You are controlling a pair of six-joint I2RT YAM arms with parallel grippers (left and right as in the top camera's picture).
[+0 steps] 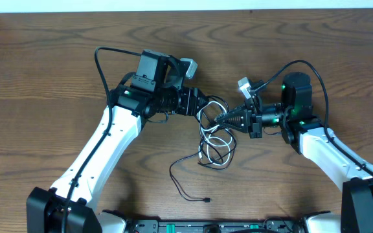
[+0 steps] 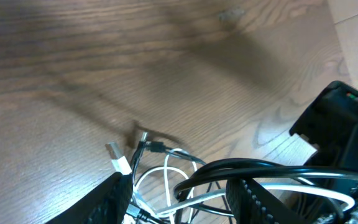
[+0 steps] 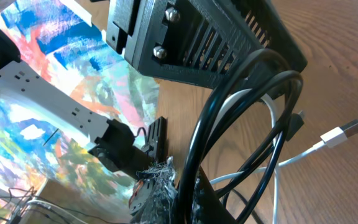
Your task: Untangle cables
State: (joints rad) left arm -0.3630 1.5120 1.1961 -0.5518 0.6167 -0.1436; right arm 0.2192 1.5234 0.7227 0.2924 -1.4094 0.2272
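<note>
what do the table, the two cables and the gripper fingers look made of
Table: brown wood or wood-look laminate, matte, with visible grain.
White cable: smooth plastic-looking jacket and a silvery, probably metal plug.
Black cable: glossy rubbery or plastic sheath showing highlights.
Left gripper's finger: matte black ribbed plastic, possibly printed, with metal screws.

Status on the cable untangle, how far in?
Done: little; only the black cable's tail trails free across the table. In hand: left hand and right hand meet at the top of the bundle; neither grip is clearly visible. Left: the white cable loops are still interlaced with black ones.
</note>
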